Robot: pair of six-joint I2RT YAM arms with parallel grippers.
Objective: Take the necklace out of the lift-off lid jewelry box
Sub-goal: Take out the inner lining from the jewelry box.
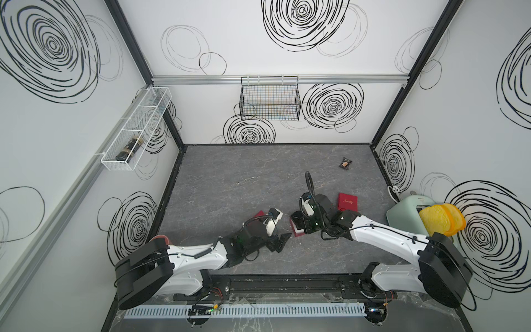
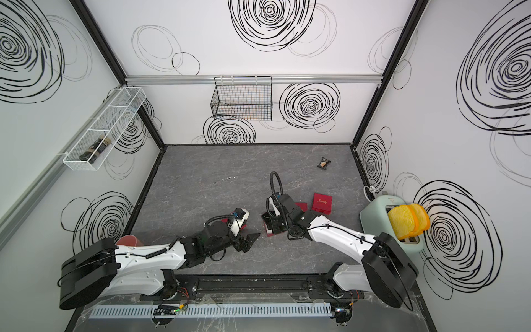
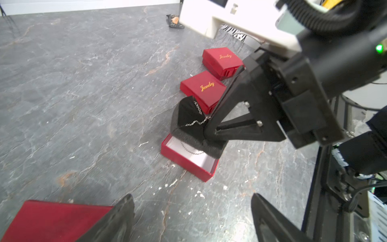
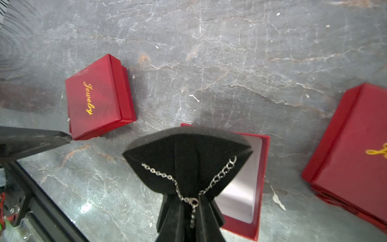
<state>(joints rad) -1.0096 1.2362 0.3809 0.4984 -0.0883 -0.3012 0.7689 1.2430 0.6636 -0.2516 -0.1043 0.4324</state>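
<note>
Necklace (image 4: 194, 201) on black foam (image 4: 188, 150) shows only in 2 wrist views.

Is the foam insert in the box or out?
Mostly out: the right gripper pinches the folded foam insert above the open box, necklace draped on it, but a chain loop hangs inside the box.

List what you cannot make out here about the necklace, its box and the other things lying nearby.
- Necklace: whether it has a pendant; the foam pad and the right gripper hide parts, both wrist views.
- Open box: mostly under the right gripper, both top views.
- Red piece: lid or box? Cut by the left wrist view's edge.
- Dark packet: too small to read, both top views.
</note>
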